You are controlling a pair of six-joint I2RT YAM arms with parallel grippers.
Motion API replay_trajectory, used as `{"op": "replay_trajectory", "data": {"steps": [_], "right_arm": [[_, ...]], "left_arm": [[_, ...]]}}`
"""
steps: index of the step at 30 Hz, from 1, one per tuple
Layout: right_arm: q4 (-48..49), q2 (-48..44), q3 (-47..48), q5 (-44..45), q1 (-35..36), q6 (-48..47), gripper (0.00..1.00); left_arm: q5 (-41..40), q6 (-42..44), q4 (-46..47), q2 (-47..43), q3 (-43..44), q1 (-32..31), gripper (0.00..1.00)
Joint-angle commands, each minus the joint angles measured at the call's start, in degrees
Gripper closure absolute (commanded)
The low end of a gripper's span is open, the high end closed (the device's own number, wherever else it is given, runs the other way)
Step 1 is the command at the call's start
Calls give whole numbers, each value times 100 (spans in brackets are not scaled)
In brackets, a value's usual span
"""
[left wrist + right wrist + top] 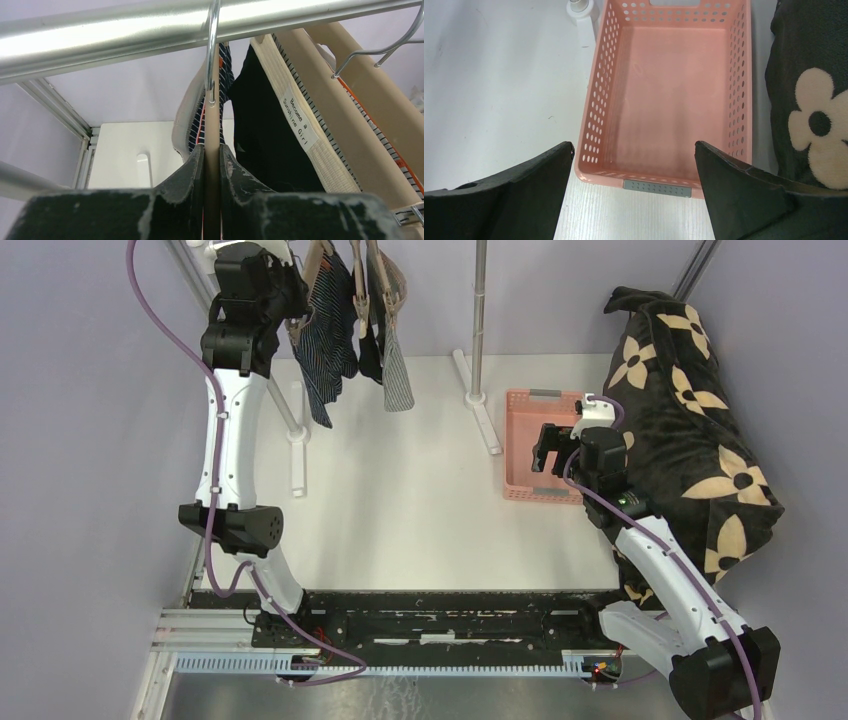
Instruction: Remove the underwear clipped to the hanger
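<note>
- Printed on a pale tag sewn to a cream waistband, legible from the left wrist alone: "Become a Sunshine Girl".
- Pinched nearly together on the edge of a tan hanger: left gripper, fingers pressed against both faces of the tan strip, just below its wire hook looped over the metal rail.
- Hanging at the top left of the overhead view, all the underwear: navy striped pair nearest the left arm, plain black pair in the middle, grey-and-white striped pair on the right.
- Up close from the left wrist only: navy stripes right beside the pinched hanger, black cloth just right of it, fine striping along the waistband's far edge.
- Spread wide above the pink perforated basket, gripping nothing: right gripper.
- From the right wrist and overhead: grey handle insert on the basket's near rim.
- Lying against the basket's right side: black blanket with tan flowers.
- From overhead: upright pole standing on the white table, well apart from the basket's contents-side wall.
</note>
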Motion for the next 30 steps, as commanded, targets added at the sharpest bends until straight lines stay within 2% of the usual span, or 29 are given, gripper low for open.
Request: {"op": "replay_trajectory", "data": {"steps": [1, 7, 14, 20, 24, 30], "right_arm": [[270, -22, 20, 28, 26, -62, 0], [279, -22, 14, 47, 30, -52, 0], [305, -1, -17, -4, 26, -67, 0], [331, 4, -34, -14, 30, -84, 0], [366, 17, -68, -67, 26, -73, 0], [357, 48, -87, -61, 32, -56, 0]], "left_arm": [[-18, 325, 278, -55, 99, 9, 96], [-72, 374, 462, -96, -18, 9, 97], [-308, 432, 1670, -521, -718, 6, 97], [-566, 643, 1740, -344, -244, 30, 97], [-566, 645, 1996, -374, -246, 63, 97], [-354, 612, 1835, -505, -340, 74, 97]]}}
